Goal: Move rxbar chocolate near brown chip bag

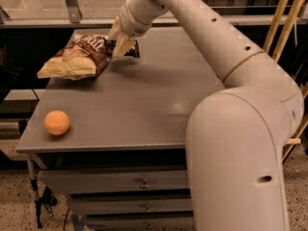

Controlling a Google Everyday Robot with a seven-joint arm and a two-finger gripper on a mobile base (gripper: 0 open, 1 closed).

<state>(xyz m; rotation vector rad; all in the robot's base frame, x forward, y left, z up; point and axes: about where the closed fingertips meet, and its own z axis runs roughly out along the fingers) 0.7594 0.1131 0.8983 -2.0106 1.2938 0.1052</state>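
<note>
The brown chip bag (77, 57) lies crinkled at the far left of the grey table (144, 105). My gripper (121, 46) reaches down from the arm at the far side, right beside the bag's right end. It is shut on the rxbar chocolate (133, 50), a small black bar that sticks out to the right of the fingers (123, 43), at or just above the table top. Part of the bar is hidden behind the fingers.
A round orange fruit (57, 122) sits near the table's front left corner. My arm's large elbow (240, 143) fills the right foreground. Drawers (139, 182) are below the table front. Wooden poles (281, 13) stand at the far right.
</note>
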